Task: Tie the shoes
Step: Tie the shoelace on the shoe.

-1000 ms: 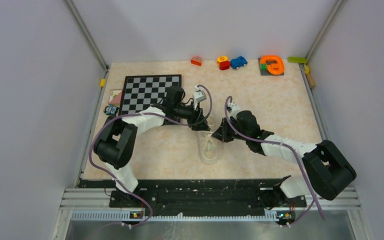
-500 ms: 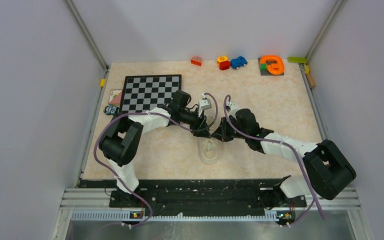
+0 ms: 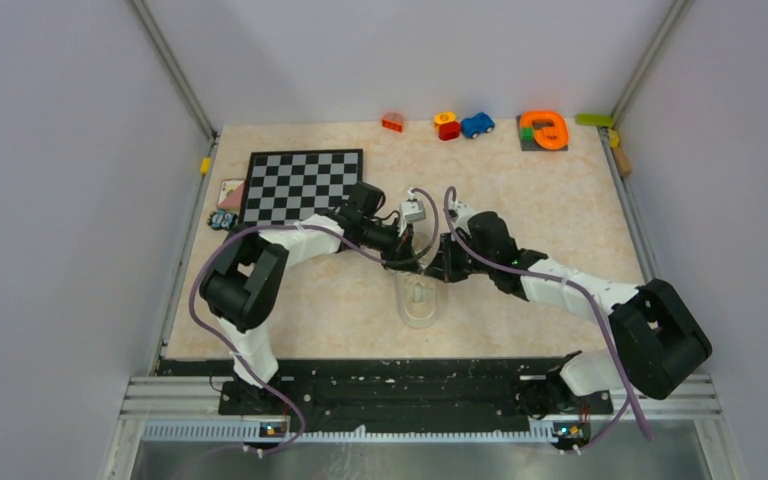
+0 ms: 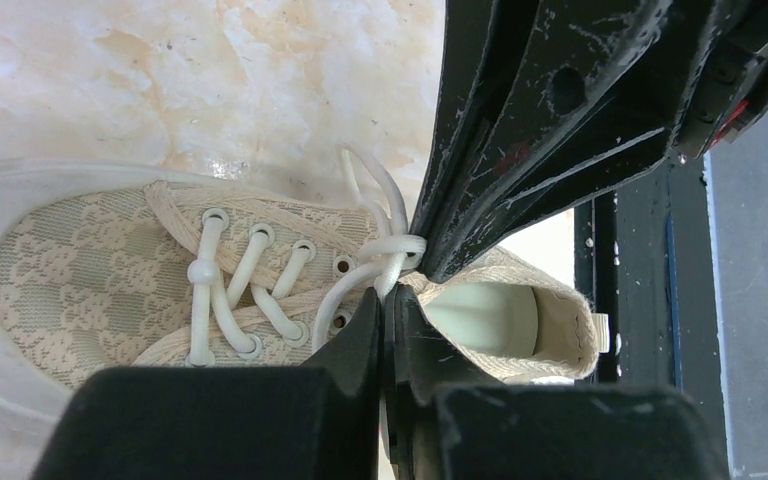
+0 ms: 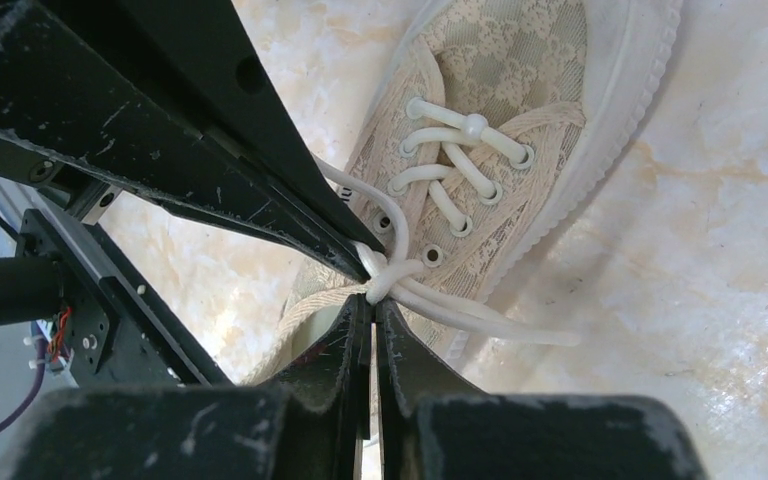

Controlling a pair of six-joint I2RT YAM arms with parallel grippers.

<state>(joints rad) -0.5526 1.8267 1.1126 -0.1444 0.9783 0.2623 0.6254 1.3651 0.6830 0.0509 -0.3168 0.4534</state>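
Both the left gripper (image 4: pixel 384 318) and right gripper (image 5: pixel 371 312) are pinched shut on the laces (image 4: pixel 352 285) over the shoe (image 3: pixel 419 303), by the middle of the table, so I'd draw them apart evenly and gently.

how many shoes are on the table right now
1. The one cream sneaker lies near the middle of the table, nearer than the chessboard and to its right, its laces pinched by the left pincer and right pincer. No second shoe shows.
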